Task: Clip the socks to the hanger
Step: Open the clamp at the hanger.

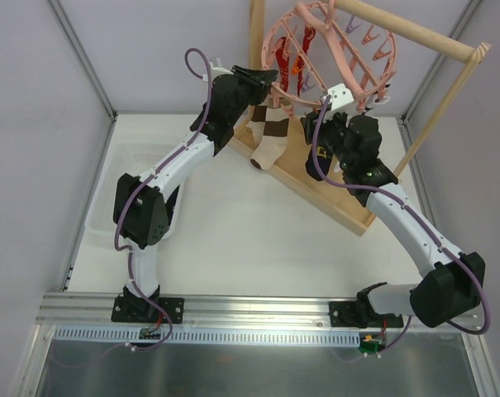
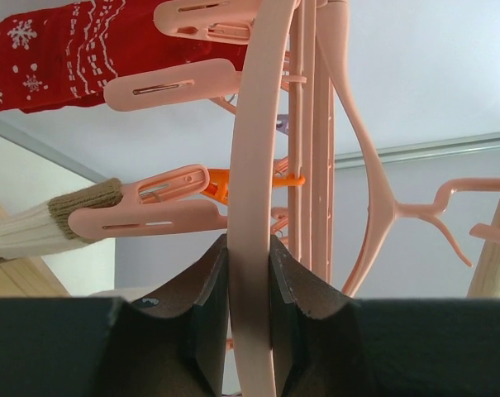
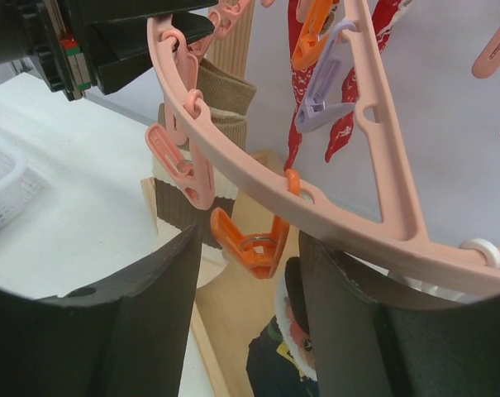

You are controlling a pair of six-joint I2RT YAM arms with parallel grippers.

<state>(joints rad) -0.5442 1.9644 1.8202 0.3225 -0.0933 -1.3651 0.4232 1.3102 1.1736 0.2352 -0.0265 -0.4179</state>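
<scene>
The pink ring hanger (image 1: 328, 45) hangs from the wooden rod, with red socks (image 1: 295, 58) and a brown-and-white sock (image 1: 270, 136) clipped to it. My left gripper (image 1: 269, 78) is shut on the ring's left rim; the left wrist view shows the rim (image 2: 251, 165) pinched between my left gripper's (image 2: 250, 273) pads. My right gripper (image 1: 326, 116) is open under the ring's near edge. In the right wrist view an orange clip (image 3: 258, 236) hangs between the right gripper's (image 3: 251, 252) fingers, touching neither. A dark sock (image 3: 287, 364) with a yellow mark hangs below, above the wood.
The pale wooden stand's base (image 1: 316, 182) and slanted rod (image 1: 415, 33) surround the hanger. A white basket (image 1: 121, 178) sits at the table's left. Purple (image 3: 324, 99) and pink (image 3: 183, 169) clips hang close to the orange one.
</scene>
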